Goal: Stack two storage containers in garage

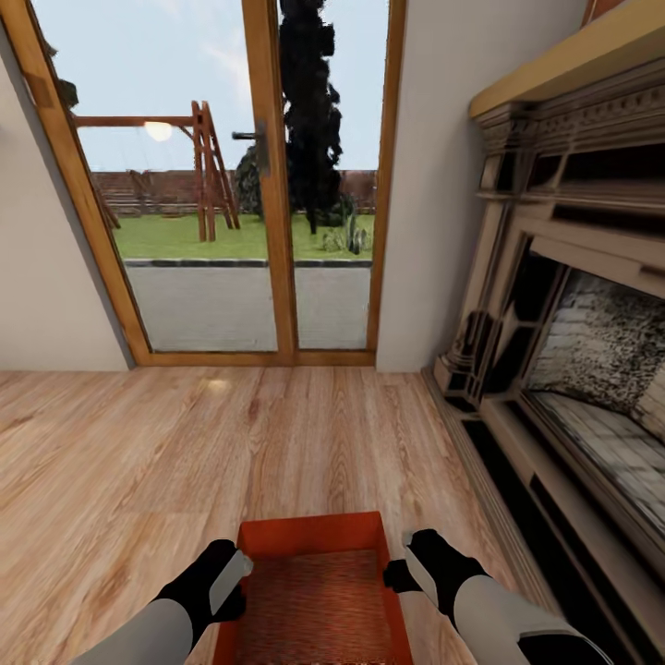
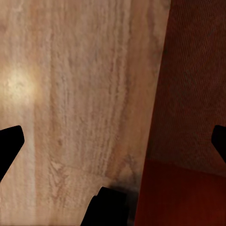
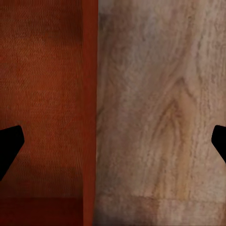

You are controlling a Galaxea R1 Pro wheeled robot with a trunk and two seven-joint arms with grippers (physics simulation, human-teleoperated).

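Left end effector at container's left wall, right end effector at right wall, both wide open, wall sits between fingers, not clamped yet.

Storage container near, centre, on living room wood floor, fireplace right.

Tip imo: close both evenly, lift level, else box tips.

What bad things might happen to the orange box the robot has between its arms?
The box may slip: both wrist views show each gripper open, straddling a side wall, so it looks held from the sides only, if at all. Turning could also bump it into the fireplace, which stands close on the right. The left gripper and right gripper sit near the box's far end, so the near end might sag.
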